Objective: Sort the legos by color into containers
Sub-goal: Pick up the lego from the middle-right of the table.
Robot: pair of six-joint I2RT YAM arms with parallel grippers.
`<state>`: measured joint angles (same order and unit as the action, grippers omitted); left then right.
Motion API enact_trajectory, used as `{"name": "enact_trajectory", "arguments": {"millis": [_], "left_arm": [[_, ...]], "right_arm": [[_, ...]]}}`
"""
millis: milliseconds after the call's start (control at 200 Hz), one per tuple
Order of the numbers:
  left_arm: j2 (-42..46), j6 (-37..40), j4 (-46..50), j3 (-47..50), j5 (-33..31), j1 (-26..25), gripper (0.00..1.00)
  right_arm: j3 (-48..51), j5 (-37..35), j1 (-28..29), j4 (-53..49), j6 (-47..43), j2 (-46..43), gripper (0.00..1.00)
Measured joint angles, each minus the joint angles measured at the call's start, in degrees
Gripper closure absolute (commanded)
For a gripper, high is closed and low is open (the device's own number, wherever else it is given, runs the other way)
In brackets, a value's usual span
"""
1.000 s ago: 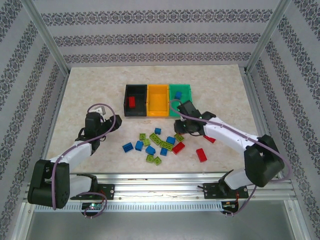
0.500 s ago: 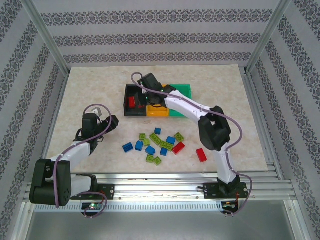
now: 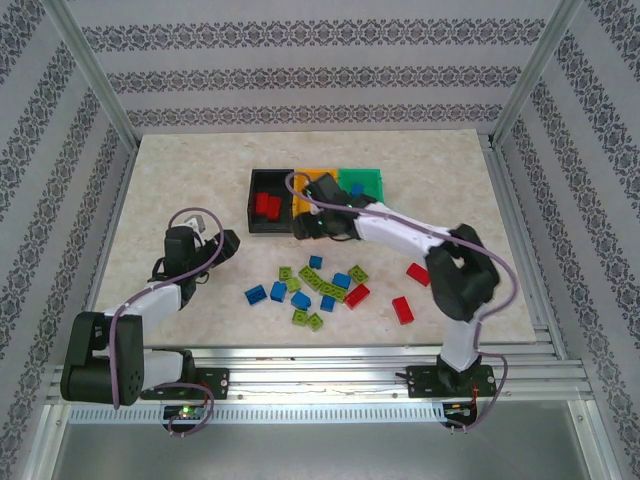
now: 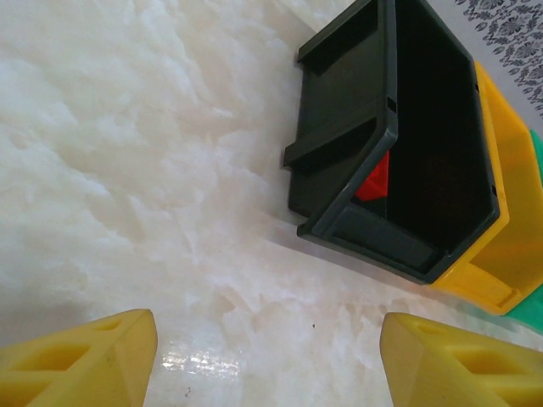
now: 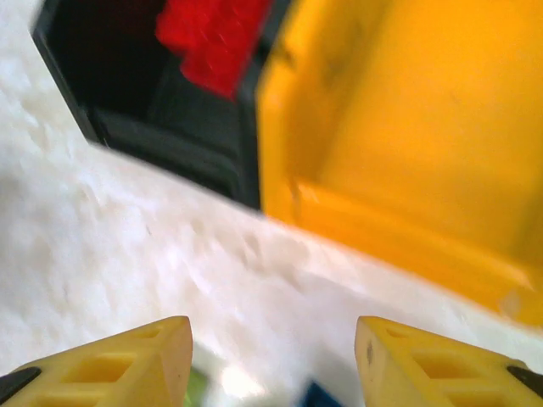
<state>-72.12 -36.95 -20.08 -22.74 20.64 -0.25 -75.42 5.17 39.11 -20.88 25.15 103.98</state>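
Three containers stand in a row: a black bin, an orange-yellow bin and a green bin. Two red legos lie in the black bin, also seen as red legos in the right wrist view. A blue lego lies in the green bin. Loose green, blue and red legos are scattered in front. My right gripper hangs open and empty over the table at the front of the black and yellow bins. My left gripper is open and empty, left of the black bin.
Three red bricks lie apart on the right: one, one, one. The right arm stretches across the yellow bin. Patterned walls and metal posts close in the marble table.
The right arm swung from the green bin's front over to the black bin, its jaws opened, and a second red lego now lies in that bin. It has drawn back to the bins' front. The left arm barely moved.
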Motion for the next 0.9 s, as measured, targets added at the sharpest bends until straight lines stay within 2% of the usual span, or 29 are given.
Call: {"name": "enact_trajectory", "arguments": {"millis": [100, 215, 415, 495, 615, 694, 709, 729, 899], "left_arm": [[-1.3, -0.7, -1.0, 0.0, 1.2, 0.0, 0.30], [-1.9, -1.0, -1.5, 0.0, 1.9, 0.3, 0.29], [-2.0, -1.2, -2.5, 0.0, 2.3, 0.4, 0.29], [-2.3, -1.3, -2.8, 0.0, 2.5, 0.4, 0.29], [-3.3, -1.6, -3.3, 0.0, 3.0, 0.4, 0.29], [-4.0, -1.9, -3.5, 0.0, 3.3, 0.4, 0.27], [-4.1, -1.9, -3.5, 0.0, 3.3, 0.4, 0.23], [-4.2, -2.0, -3.6, 0.0, 3.4, 0.4, 0.22], [-4.1, -2.3, -3.6, 0.0, 3.6, 0.4, 0.21]], "right_arm": [[11.3, -1.3, -1.7, 1.4, 0.1, -9.2, 0.46], [23.1, -1.9, -7.6, 3.3, 1.1, -18.0, 0.43], [36.0, -7.4, -17.1, 1.8, 5.4, -31.4, 0.36], [39.3, -10.0, -20.6, 1.6, 7.7, -37.9, 0.27], [43.6, -13.4, -25.2, 1.3, 10.9, -46.2, 0.19], [45.1, -14.6, -26.6, 0.2, 12.6, -49.2, 0.12], [45.2, -14.6, -26.7, 0.0, 12.8, -49.4, 0.11], [45.3, -14.6, -26.9, -0.4, 13.2, -49.6, 0.11], [45.3, -13.7, -28.1, -0.9, 14.3, -46.0, 0.10]]}}
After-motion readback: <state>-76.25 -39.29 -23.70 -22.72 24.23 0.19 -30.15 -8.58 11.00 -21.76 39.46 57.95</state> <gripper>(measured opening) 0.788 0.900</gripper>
